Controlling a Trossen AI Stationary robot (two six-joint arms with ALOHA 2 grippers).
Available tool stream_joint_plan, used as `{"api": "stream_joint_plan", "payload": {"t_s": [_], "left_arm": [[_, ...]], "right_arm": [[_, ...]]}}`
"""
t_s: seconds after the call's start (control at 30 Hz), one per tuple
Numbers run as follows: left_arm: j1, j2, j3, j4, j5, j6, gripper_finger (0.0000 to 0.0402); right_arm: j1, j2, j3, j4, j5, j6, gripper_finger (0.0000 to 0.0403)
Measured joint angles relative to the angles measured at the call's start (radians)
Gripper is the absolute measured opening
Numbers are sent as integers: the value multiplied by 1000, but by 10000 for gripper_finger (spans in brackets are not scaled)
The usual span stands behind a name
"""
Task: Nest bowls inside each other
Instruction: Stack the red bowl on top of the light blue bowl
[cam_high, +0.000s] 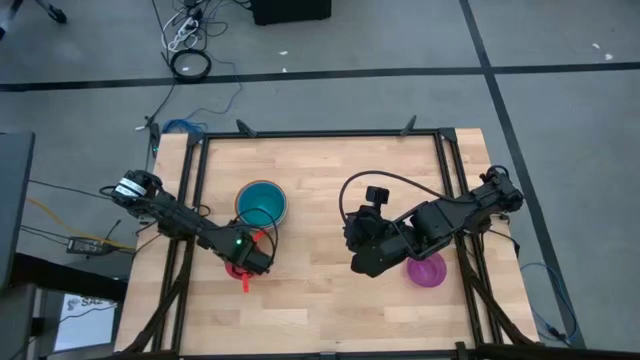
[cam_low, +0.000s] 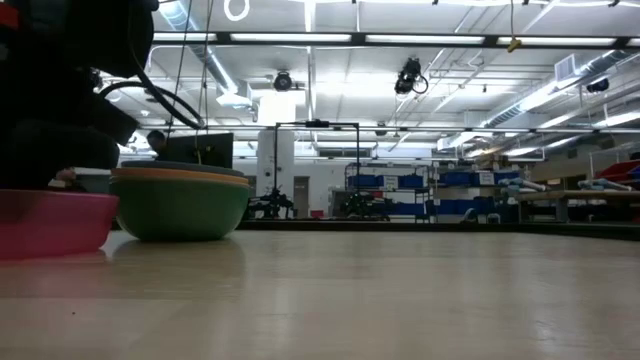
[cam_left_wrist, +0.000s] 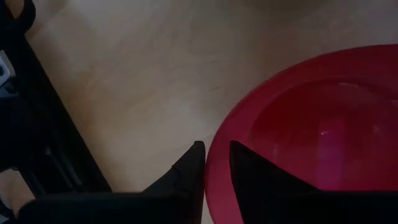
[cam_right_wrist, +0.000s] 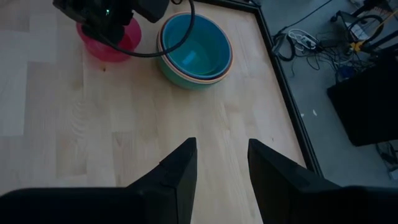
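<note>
A red bowl (cam_left_wrist: 311, 137) stands on the table near the front left, with my left gripper (cam_left_wrist: 216, 165) closing on its rim. Just behind it is a stack of nested bowls (cam_high: 262, 203), green outside, an orange rim showing, blue innermost; the stack's base rests on the table (cam_low: 180, 205). A purple bowl (cam_high: 427, 270) sits on the table at the front right, beside my right arm. My right gripper (cam_right_wrist: 221, 162) hangs open high over the table's middle, holding nothing. My left gripper has the red bowl's rim (cam_left_wrist: 214, 180) between its two fingers, one finger outside the wall and one inside the bowl. The fingers come from above, pointing steeply down. The bowl stands upright with its base on the table (cam_low: 50, 245).
A black metal frame (cam_high: 440, 150) runs around the wooden tabletop. Bare wood lies between the stack and my right arm (cam_high: 320, 230), and along the table's near edge. Cables (cam_right_wrist: 298, 43) lie on the floor beyond the table.
</note>
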Motion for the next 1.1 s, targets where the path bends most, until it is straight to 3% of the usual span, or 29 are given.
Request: {"api": "stream_joint_plan", "payload": {"t_s": [0.2,0.47,0.7,0.93,1.1], "left_arm": [[0,-5,6,0,10,12,13],[-5,-9,44,1,-2,63,4],[-13,-54,163,-167,-23,83,2],[-27,-61,350,-328,-149,91,2],[-28,-61,486,-437,-344,93,2]], "right_arm": [[0,0,0,0,0,0,129],[0,0,0,0,0,0,129],[0,0,0,-1,1,0,129],[0,0,-4,2,2,6,129],[0,0,-49,3,14,24,129]]}}
